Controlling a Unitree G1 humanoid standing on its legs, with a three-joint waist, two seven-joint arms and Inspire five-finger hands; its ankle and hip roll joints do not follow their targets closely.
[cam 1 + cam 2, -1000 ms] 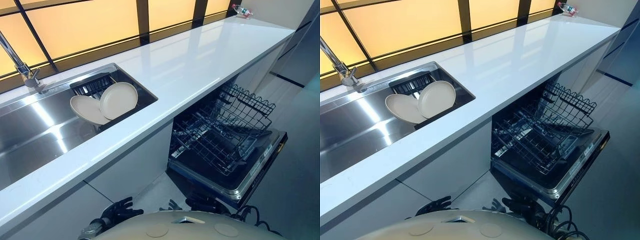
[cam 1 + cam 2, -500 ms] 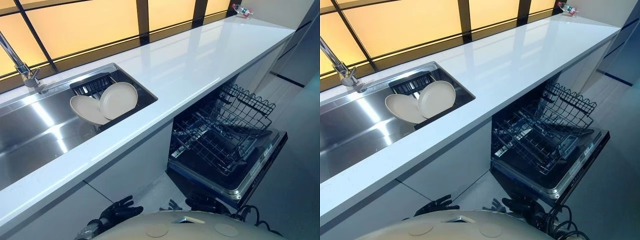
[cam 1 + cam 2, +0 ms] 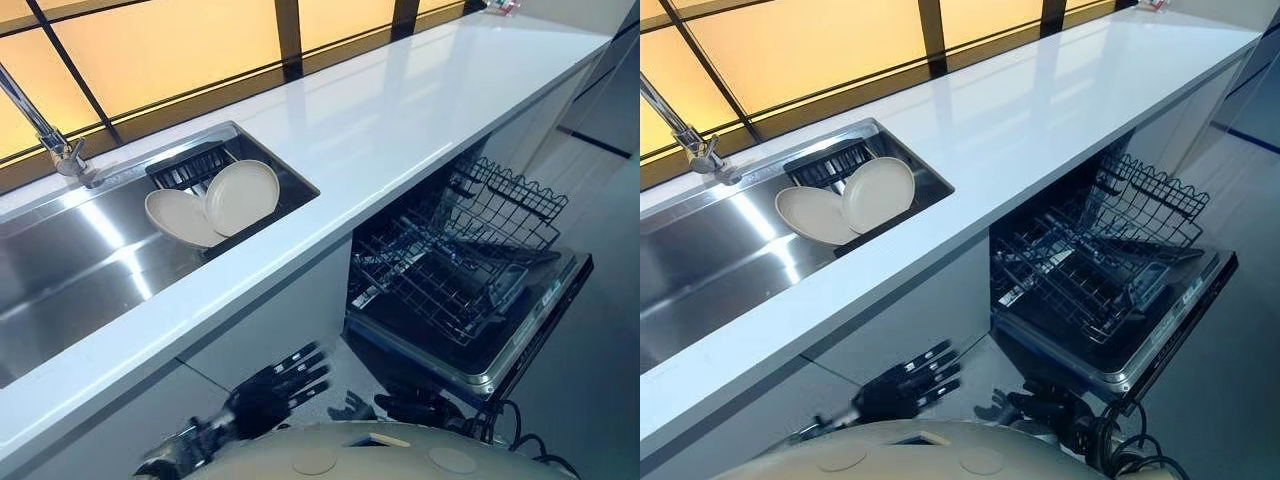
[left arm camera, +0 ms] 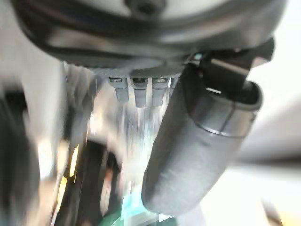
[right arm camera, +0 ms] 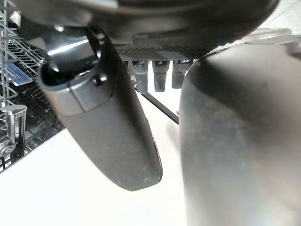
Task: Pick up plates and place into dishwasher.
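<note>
- The two plates (image 3: 240, 195) are cream-coloured and sit left of centre in the frame. They overlap and lean against a dark drainer (image 3: 185, 167) at the near end of the sink (image 3: 70, 270). Nothing is touching them.
- Going by that, the task looks to be right at the reach-out step: no plate has been picked up, and none shows in the dishwasher.
- The left hand (image 3: 272, 388) is low in the frame, in front of the cabinet below the worktop (image 3: 400, 100). Its fingers are straight and a bit spread, and they hold nothing. It's well apart from the plates.
- The right hand (image 3: 995, 408) sits at the bottom edge, near the lower centre. Its fingers look loose, with nothing in them.
- The next move probably needs a hand to come up over the worktop edge and down into the sink. Then it would grip a plate by the rim, most likely the one leaning on top.
- The dishwasher rack (image 3: 440, 270) is pulled out over the open door (image 3: 520, 335) at the right of the frame. It looks bare, so the plate can go in once it has been carried across.
- The tap (image 3: 62, 152) is at the upper left and shouldn't get in the way.
- As for writing, there are some small markings along the door's edge, but they're too tiny to read. There are no labels on the plates.
</note>
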